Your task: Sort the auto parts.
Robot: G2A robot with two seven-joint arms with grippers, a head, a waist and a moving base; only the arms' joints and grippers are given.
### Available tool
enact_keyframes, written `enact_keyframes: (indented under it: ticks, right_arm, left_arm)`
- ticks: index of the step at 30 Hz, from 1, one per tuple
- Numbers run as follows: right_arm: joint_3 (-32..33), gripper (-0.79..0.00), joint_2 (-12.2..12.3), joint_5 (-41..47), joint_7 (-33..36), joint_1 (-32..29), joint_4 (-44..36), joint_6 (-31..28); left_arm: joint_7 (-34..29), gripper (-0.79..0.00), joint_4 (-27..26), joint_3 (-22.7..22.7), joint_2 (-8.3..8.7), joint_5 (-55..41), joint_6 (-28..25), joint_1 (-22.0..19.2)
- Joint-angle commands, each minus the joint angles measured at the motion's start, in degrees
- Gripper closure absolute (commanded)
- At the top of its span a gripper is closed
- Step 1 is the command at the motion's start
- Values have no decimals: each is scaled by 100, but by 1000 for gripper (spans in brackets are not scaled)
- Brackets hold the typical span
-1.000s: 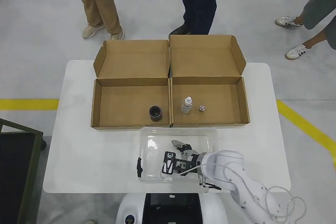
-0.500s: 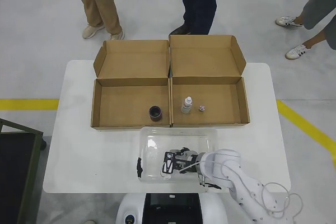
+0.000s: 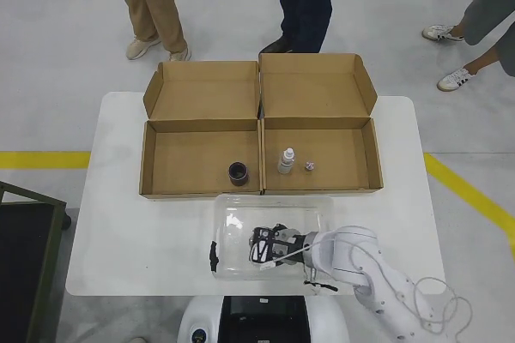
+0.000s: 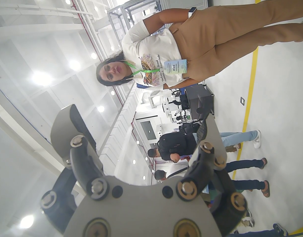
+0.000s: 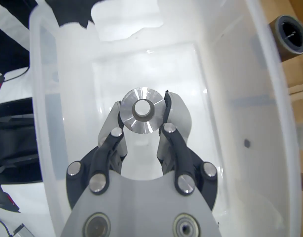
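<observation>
Down inside the clear plastic bin (image 3: 232,223) at the near edge of the table (image 3: 120,240), my right gripper (image 5: 142,112) is clamped on the metal disc (image 5: 141,127) — pads squeezing opposite sides of its rim, flat face turned up toward the wrist cam. My left gripper (image 4: 136,117) is spread wide w/ nothing between the fingers, aimed off into the room.

Step in hand, as I judge it: lift the disc out and carry it to one of the two cardboard boxes just beyond the bin. To do that well, go straight up first, clear the far wall fully, then travel. No tilting, since the rim I'm pinching is thin and the contact patches are small. Firm hold, steady pace. Over there the left box (image 3: 180,163) has a dark sleeve (image 3: 239,172), the right box (image 3: 348,159) a small bottle (image 3: 287,159) and a tiny part (image 3: 309,165) — which one suits the disc I can't settle from here.

Materials: the disc is bright machined metal, round, w/ a central bore and raised hub; prob. hard, slick and heavy for its size. The bin is thin translucent plastic w/ rounded corners, likely light enough to shift if I snag it. Boxes are matte card, lids folded back on the far side. The sleeve is a hollow cylinder, brownish outside, black inside.
</observation>
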Motion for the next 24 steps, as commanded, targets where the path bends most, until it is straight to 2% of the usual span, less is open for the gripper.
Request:
enact_keyframes:
  ticks: [1, 15, 24]
  right_arm:
    - [135, 0, 24, 195, -146, -87, -107, 48]
    - [1161, 0, 183, 1990, -978, -574, -1083, 76]
    - [1664, 0, 245, 3071, -1344, -667, -1066, 263]
  left_arm:
    - [0, -785, 0, 0, 0, 0, 0, 0]
    - [0, -785, 0, 0, 0, 0, 0, 0]
    - [0, -785, 0, 0, 0, 0, 0, 0]
